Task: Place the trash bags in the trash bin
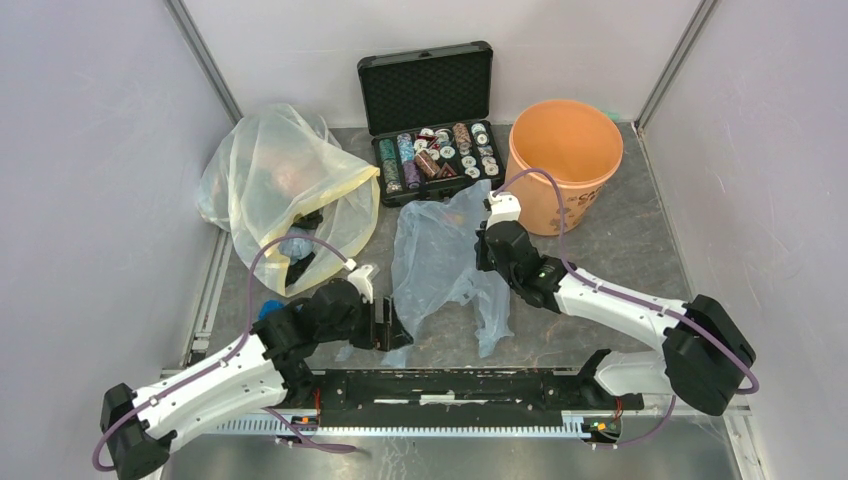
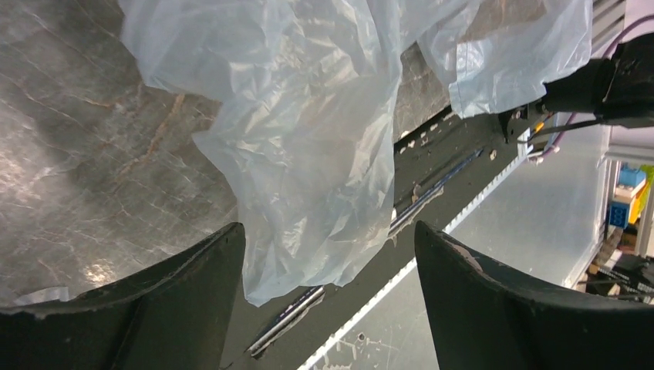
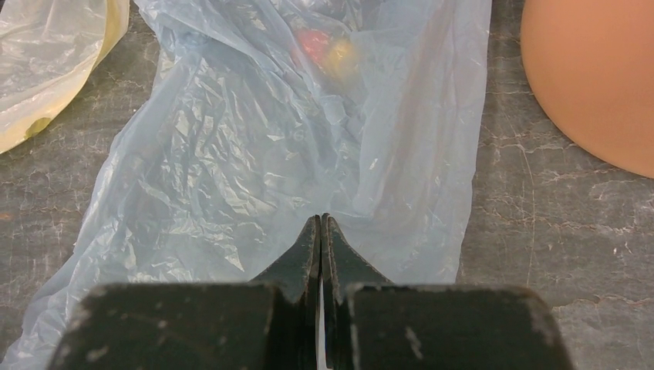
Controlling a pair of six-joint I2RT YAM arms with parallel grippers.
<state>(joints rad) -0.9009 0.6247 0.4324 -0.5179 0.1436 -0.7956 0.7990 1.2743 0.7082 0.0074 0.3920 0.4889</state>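
The pale blue translucent trash bag (image 1: pixel 440 262) lies crumpled and spread on the table between my two arms. The orange-tan bucket (image 1: pixel 560 212) stands upright at the back right, its mouth up. My left gripper (image 1: pixel 390 328) is open at the bag's near-left corner. In the left wrist view (image 2: pixel 328 227) a hanging fold of the bag (image 2: pixel 308 154) sits between the two fingers. My right gripper (image 1: pixel 487 238) is shut over the bag's right edge. In the right wrist view (image 3: pixel 321 220) its tips meet above the bag (image 3: pixel 293 131), with no plastic seen between them. The bucket wall (image 3: pixel 594 77) is to its right.
A large yellowish translucent bag (image 1: pixel 280 180) with dark items inside lies at the back left, and it also shows in the right wrist view (image 3: pixel 46 54). An open black case (image 1: pixel 425 90) of poker chips stands at the back. The black base rail (image 1: pixel 450 390) runs along the near edge.
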